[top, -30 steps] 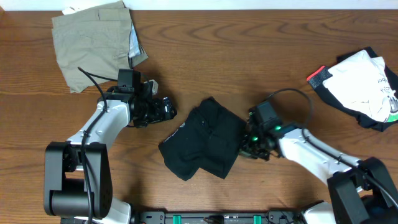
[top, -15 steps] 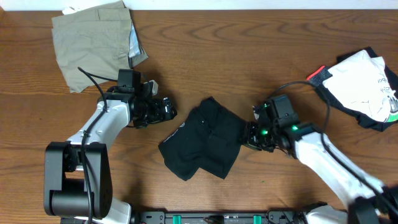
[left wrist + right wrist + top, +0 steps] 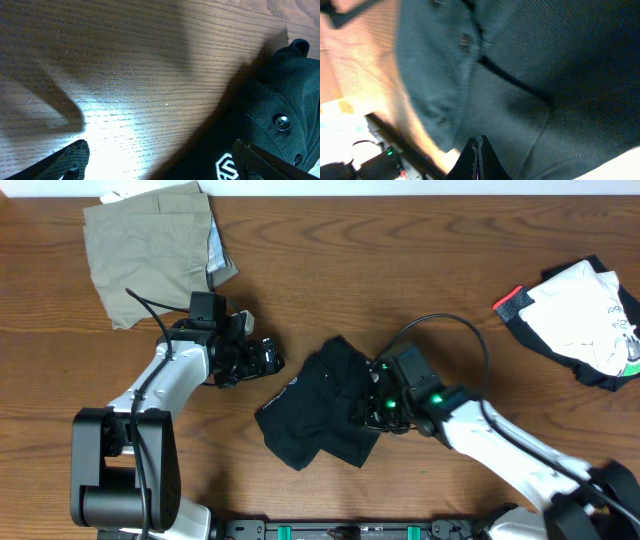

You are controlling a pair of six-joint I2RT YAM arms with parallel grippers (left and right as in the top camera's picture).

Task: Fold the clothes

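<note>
A crumpled black shirt (image 3: 320,410) lies mid-table; its buttons and white logo show in the left wrist view (image 3: 282,95). My left gripper (image 3: 268,358) stands open just left of the shirt, low over bare wood, its right finger beside the logo (image 3: 226,165). My right gripper (image 3: 368,408) is shut with nothing between its fingers, its tip (image 3: 479,141) over the shirt's right half (image 3: 545,75). More clothes lie apart: a khaki folded piece (image 3: 150,245) at the far left, and at the far right a white printed top (image 3: 585,320) on a black garment with red-white trim (image 3: 512,304).
The table's near edge carries a black rail with green clips (image 3: 350,530). Both arm bases stand at the near corners. Bare wood lies between the shirt and the two side piles.
My right gripper has swung from the shirt's right edge leftward onto the shirt, still shut. The left arm and the shirt have not visibly moved.
</note>
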